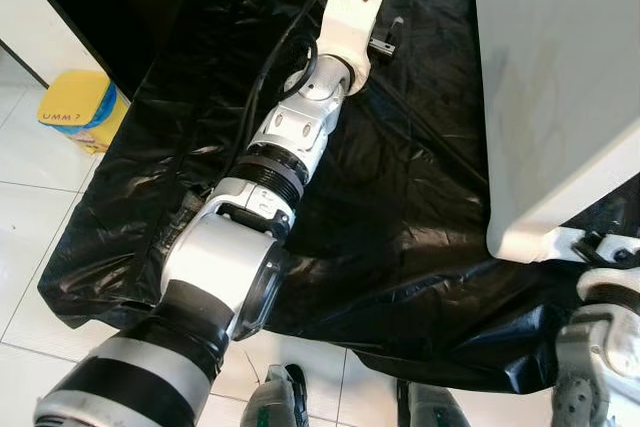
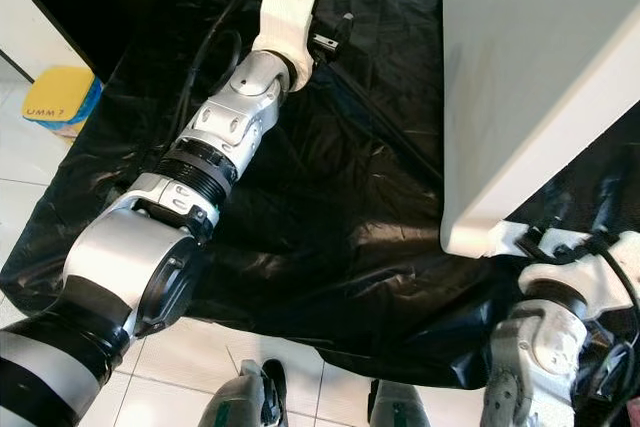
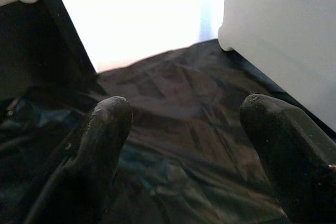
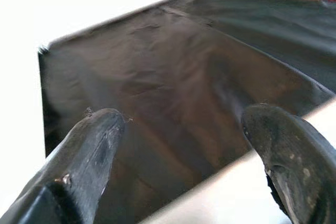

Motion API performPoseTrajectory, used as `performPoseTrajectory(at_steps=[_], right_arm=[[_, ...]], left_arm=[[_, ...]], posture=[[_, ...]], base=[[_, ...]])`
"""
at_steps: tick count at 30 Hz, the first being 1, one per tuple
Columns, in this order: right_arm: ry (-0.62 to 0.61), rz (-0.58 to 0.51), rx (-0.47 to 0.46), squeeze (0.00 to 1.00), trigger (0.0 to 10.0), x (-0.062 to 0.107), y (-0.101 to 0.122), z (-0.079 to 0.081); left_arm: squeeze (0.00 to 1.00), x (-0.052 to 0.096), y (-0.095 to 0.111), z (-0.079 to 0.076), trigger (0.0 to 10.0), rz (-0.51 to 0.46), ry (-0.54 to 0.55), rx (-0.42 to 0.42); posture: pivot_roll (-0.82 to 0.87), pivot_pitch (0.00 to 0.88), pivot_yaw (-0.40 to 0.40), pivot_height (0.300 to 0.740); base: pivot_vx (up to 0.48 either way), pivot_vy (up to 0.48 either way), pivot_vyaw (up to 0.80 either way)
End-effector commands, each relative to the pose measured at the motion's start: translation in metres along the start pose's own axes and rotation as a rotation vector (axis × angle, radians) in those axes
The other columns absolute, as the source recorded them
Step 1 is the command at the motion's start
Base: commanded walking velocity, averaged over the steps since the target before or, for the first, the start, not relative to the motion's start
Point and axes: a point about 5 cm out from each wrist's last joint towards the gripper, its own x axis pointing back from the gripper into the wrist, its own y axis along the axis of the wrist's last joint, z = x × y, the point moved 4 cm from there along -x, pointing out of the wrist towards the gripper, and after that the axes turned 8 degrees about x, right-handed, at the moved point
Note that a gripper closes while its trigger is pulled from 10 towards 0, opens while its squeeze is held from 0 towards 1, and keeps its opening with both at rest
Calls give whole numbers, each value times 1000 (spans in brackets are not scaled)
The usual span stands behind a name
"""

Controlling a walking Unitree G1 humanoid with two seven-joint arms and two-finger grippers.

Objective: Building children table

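A large white table panel stands upright on the black plastic sheet at the right, its rounded near corner facing me. My left arm reaches far forward over the sheet. The left gripper is open above bare black plastic, with the panel's far corner off to one side. My right gripper is open at the panel's near corner. The white edge runs between its fingers, and I cannot tell whether they touch it.
A yellow container with blue trim stands on the white tiled floor at the left. A black cable runs across the sheet beside the panel. My feet stand at the sheet's near edge. A dark wall backs the sheet's far left.
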Motion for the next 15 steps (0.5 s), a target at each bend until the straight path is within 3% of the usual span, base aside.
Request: performPoseTrajectory(at_steps=[1,6,8,9,12,15], right_arm=[[9,14,37,0,10000,-8,-7,-1],[38,12,63,0,10000,-14,-10,2],[146,48,100,0,10000,-26,-23,11],[146,48,100,0,10000,-26,-23,11],[257,68,138,0,10000,-27,-36,23],[282,77,139,0,10000,-25,-40,28]], left_arm=[[0,6,-9,-3,10000,-3,-41,25],[0,10,-15,-5,10000,0,-62,36],[0,27,-34,-12,10000,2,-129,80],[0,27,-34,-12,10000,2,-129,80],[0,46,-50,-16,10000,0,-176,102],[0,51,-57,-16,10000,9,-186,97]], posture=[[-53,181,23,740],[-50,178,19,740],[-39,173,10,740],[-39,173,10,740],[-26,168,5,740],[-24,166,5,740]], base=[[0,0,0],[0,0,0],[0,0,0],[0,0,0],[0,0,0],[0,0,0]])
